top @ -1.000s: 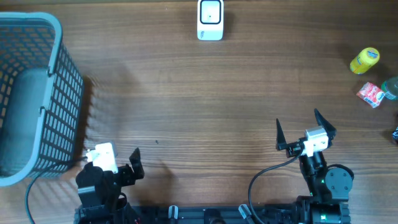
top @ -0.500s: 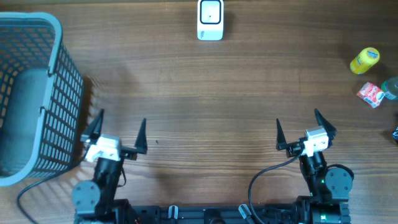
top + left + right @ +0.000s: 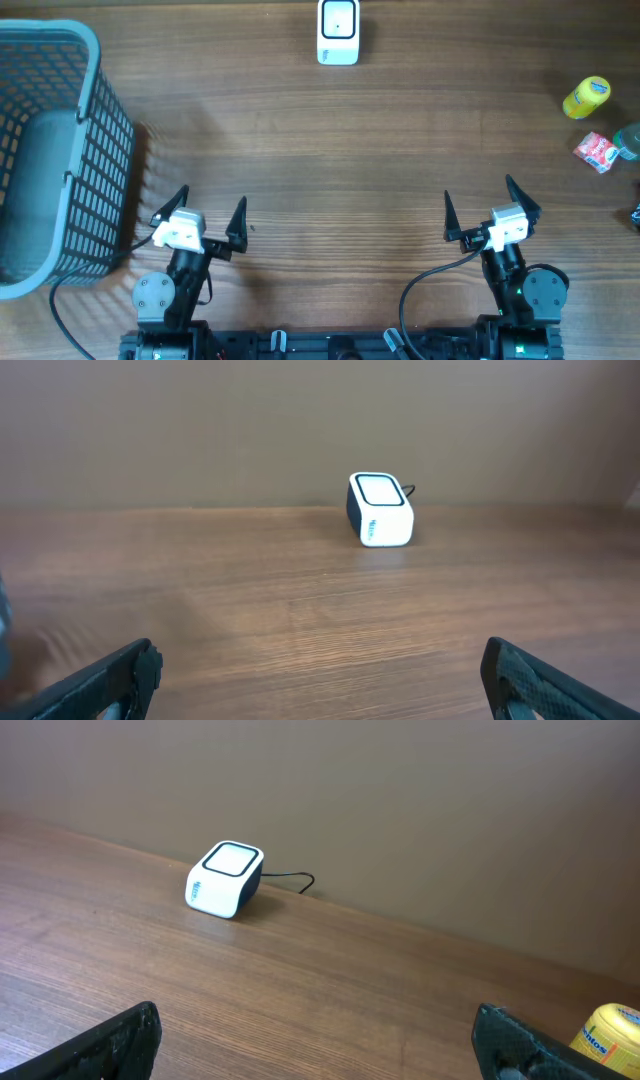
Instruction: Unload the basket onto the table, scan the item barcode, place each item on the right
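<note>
Left jaws and right jaws both gape wide open above the table (image 3: pixel 350 150); the scanner (image 3: pixel 338 33) sits well apart.

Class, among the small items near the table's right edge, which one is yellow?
The yellow bottle, the one farthest from the robot in that group. The red packet next to it lies nearer the robot.

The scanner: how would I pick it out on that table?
On the wooden table, look along the far edge, midway between the grey basket and the yellow bottle. The scanner is the lone white cube with a dark side and a cable behind.
</note>
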{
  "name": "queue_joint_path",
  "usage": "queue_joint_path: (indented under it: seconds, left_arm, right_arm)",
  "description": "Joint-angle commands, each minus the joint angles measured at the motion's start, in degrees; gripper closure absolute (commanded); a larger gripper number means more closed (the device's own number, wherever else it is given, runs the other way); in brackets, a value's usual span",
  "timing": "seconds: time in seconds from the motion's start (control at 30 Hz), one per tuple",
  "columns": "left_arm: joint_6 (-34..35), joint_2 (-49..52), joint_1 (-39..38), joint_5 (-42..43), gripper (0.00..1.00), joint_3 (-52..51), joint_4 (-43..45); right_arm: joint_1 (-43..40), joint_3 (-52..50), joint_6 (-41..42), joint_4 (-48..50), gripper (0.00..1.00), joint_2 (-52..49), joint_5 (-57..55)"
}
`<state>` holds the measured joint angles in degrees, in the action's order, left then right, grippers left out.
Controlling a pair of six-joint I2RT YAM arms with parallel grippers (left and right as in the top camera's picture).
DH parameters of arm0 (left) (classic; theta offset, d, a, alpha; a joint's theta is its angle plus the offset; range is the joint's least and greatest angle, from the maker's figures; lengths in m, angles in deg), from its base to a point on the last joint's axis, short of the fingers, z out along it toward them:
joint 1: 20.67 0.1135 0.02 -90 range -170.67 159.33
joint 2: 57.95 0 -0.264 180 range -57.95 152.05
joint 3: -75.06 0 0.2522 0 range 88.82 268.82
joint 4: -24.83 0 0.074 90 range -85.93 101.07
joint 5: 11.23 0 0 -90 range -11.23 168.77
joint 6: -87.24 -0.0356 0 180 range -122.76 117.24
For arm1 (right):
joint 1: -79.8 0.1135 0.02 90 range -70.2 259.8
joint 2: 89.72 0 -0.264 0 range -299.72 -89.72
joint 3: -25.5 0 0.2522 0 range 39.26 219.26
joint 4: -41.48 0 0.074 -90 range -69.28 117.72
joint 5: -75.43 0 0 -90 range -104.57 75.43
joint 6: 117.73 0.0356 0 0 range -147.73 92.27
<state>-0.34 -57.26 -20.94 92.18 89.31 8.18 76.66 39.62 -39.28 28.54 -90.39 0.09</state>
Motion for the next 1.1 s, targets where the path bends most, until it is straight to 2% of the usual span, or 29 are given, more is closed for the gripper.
queue_joint_path:
  seconds: [0.0,1.07]
  left_arm:
    - [7.0,-0.5,-0.2,-4.5,0.00,-0.2,-1.0]
    - [7.3,-0.4,-0.2,-5.1,0.00,-0.2,-0.8]
  right_arm:
    - [0.2,-0.1,1.0,0.2,0.00,0.5,-0.9]
    - [0.2,-0.1,1.0,0.2,0.00,0.5,-0.9]
